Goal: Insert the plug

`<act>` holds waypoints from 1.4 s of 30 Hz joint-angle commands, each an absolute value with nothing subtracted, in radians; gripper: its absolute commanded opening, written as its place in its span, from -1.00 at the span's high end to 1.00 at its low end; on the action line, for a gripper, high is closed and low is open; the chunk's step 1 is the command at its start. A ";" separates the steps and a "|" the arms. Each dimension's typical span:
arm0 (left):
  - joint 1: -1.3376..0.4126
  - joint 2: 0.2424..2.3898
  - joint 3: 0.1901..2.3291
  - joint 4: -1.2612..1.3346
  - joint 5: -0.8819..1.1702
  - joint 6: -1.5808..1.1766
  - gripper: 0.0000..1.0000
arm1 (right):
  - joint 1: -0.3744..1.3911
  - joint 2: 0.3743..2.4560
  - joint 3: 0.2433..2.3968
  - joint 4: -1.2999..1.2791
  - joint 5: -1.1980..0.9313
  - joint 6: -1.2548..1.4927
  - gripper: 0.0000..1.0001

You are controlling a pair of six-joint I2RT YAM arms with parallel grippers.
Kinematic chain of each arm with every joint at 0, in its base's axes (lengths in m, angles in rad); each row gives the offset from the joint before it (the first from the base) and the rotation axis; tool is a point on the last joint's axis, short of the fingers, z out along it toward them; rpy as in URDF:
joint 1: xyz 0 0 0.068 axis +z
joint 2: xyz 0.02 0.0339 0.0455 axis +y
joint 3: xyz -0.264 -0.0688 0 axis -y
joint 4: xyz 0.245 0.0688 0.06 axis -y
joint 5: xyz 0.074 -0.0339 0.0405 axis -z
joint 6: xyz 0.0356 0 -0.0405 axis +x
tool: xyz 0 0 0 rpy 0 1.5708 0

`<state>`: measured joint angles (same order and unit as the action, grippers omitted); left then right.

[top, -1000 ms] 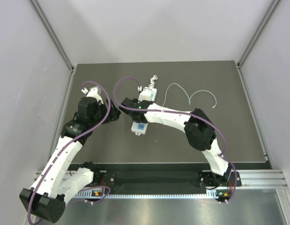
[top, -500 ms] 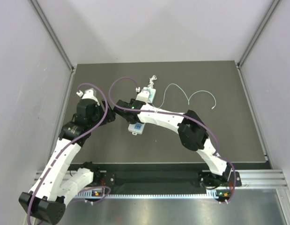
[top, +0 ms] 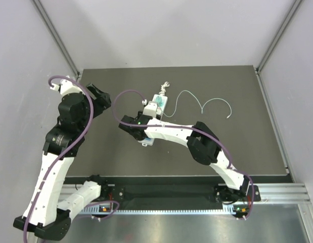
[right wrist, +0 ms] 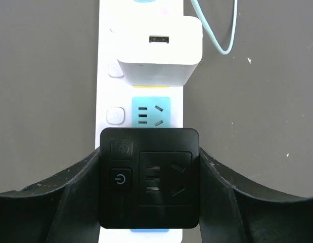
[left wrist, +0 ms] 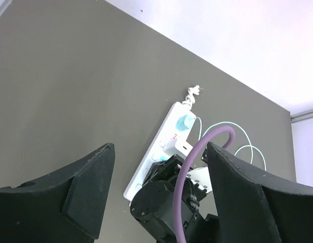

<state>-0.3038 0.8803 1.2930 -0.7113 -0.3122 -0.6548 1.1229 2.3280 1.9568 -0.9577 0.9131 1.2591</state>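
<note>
My right gripper [right wrist: 149, 172] is shut on a black square adapter [right wrist: 149, 178] with a power button, one finger on each side. It holds the adapter flat over the long white power strip [right wrist: 108, 91], just near of a teal socket [right wrist: 151, 111]. I cannot tell whether the adapter is seated. The teal plug [left wrist: 185, 122] sits at the strip's far end, and its thin cable [top: 207, 104] loops to the right. My left gripper [left wrist: 161, 174] hangs open and empty, raised at the back left [top: 99, 96], well away from the strip [top: 159, 105].
A plain white block [right wrist: 159, 48] with a USB port is plugged into the strip just beyond the teal socket. The right arm's purple cable [left wrist: 196, 167] arches over its wrist. Grey walls enclose the dark mat [top: 247, 142] on three sides.
The left arm has lifted and swung back to the left, away from the strip. The right gripper has barely moved with the black adapter.
</note>
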 commanded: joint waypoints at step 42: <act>-0.307 0.752 1.014 -0.591 0.307 -0.419 -0.59 | 0.827 1.030 0.968 -0.505 0.210 0.574 -0.99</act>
<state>-0.3038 0.7567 1.0496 -0.6846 0.1944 -0.4782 0.8314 1.1355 1.0355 -0.5861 0.2516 0.6491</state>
